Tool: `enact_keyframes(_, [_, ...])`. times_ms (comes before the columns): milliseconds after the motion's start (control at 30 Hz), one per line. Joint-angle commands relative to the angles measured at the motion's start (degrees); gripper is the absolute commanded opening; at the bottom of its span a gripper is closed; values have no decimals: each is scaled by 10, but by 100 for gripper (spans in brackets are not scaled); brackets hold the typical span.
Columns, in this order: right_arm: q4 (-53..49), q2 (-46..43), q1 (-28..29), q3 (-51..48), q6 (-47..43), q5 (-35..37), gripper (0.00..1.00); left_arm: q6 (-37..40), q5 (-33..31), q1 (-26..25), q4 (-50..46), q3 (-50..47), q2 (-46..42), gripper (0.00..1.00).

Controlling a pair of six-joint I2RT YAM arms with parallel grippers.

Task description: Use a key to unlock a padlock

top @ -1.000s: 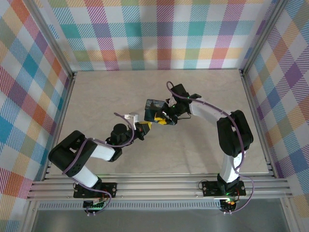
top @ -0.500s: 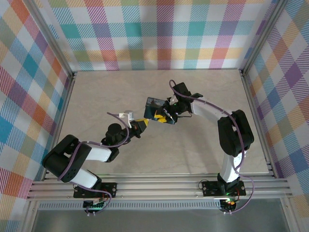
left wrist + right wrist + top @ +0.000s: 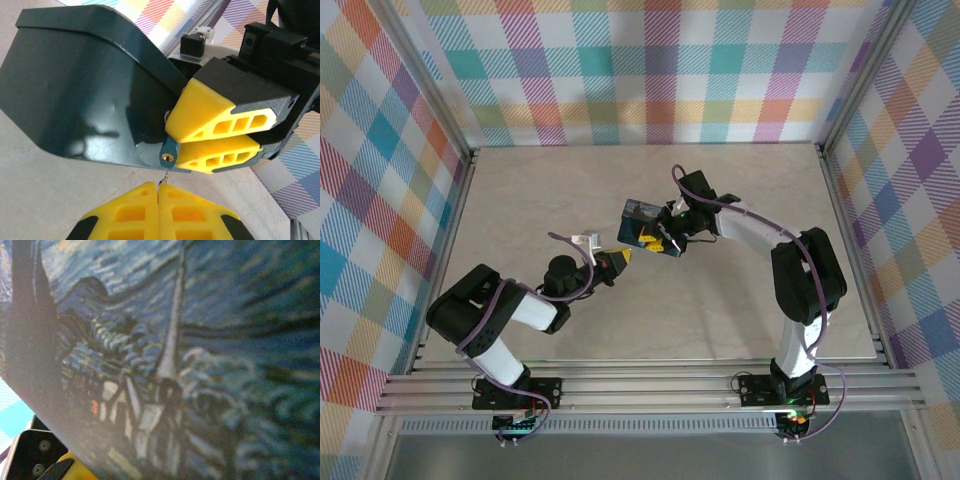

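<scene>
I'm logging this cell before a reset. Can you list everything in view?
tin box: one, dark blue, painted, mid-table.
padlock: one, blue with brass keyhole, at the tin's lower edge.
key: one, silvery, thin tip just short of the padlock.
table: one, beige, under everything.
walls: three, multicolour plaid, around the table.
left gripper: one, yellow fingers, jaws shut on the key.
right gripper: one, yellow fingers, jaws closed on the padlock.

Starry-night tin box (image 3: 638, 218) on a pale counter (image 3: 540, 190)
The dark-blue painted tin sits near the counter's middle; pastel plaid walls (image 3: 650, 70) enclose three sides.
</scene>
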Motion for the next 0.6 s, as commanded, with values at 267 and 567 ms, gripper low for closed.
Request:
enact_keyframes(267, [-1, -7, 1, -12, 39, -14, 0, 9, -18, 1, 38, 36, 23, 0])
enact_keyframes(567, [6, -9, 2, -10, 47, -17, 0, 13, -28, 0, 39, 38, 30, 0])
